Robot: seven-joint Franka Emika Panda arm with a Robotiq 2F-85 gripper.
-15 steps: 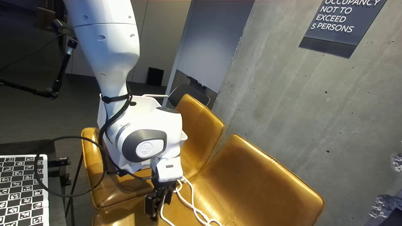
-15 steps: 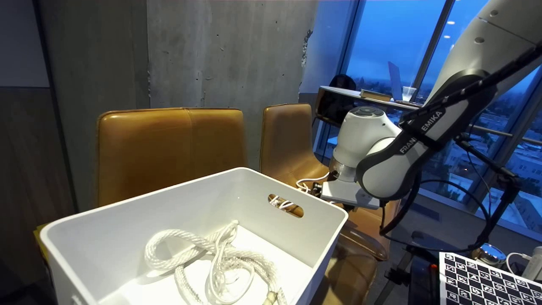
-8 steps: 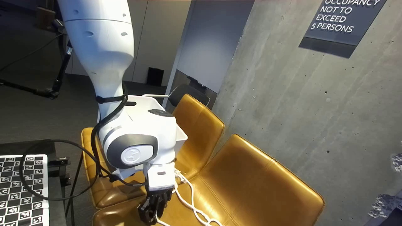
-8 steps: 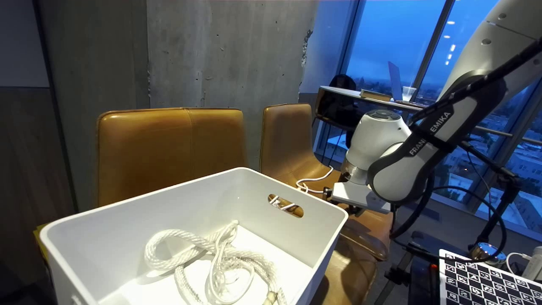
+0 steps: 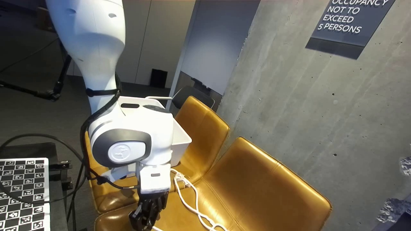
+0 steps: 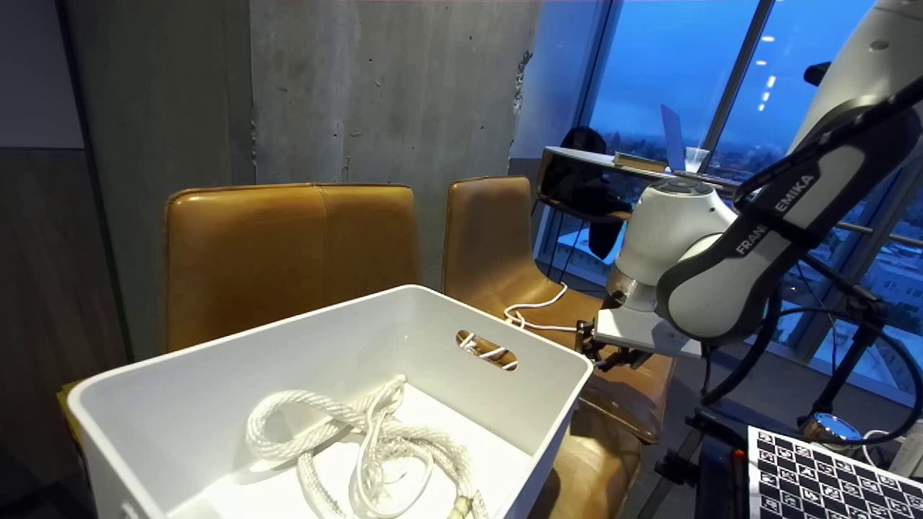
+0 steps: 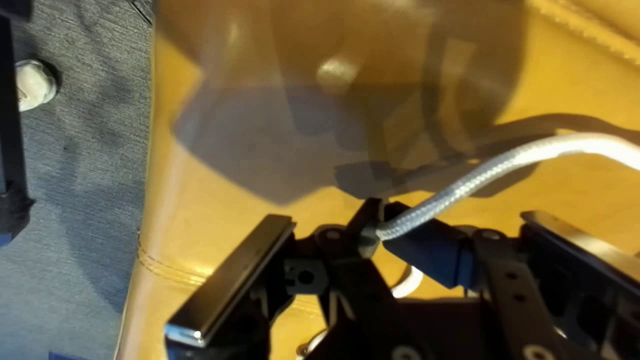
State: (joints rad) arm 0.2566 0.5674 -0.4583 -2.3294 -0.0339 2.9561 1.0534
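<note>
Moved since a second ago — away from the white bin (image 6: pixel 533 404) and closer to the front edge of the tan leather chair (image 5: pixel 266 192). Closed down meanwhile on a white cord (image 7: pixel 465 189), now pinching it in the gripper (image 7: pixel 381 220), low over the seat and near that edge. Can follow the cord from the grip across the seat toward the backrest — looped and bunched near the back corner beside the neighbouring chair (image 5: pixel 202 125). Can make out thick white rope (image 6: pixel 339 411) coiled on the bin's floor. Can see, past the front edge in an exterior view, a checkered board (image 5: pixel 25 215) bearing small markers, and in the wrist view a grey carpeted floor (image 7: pixel 85 175).
</note>
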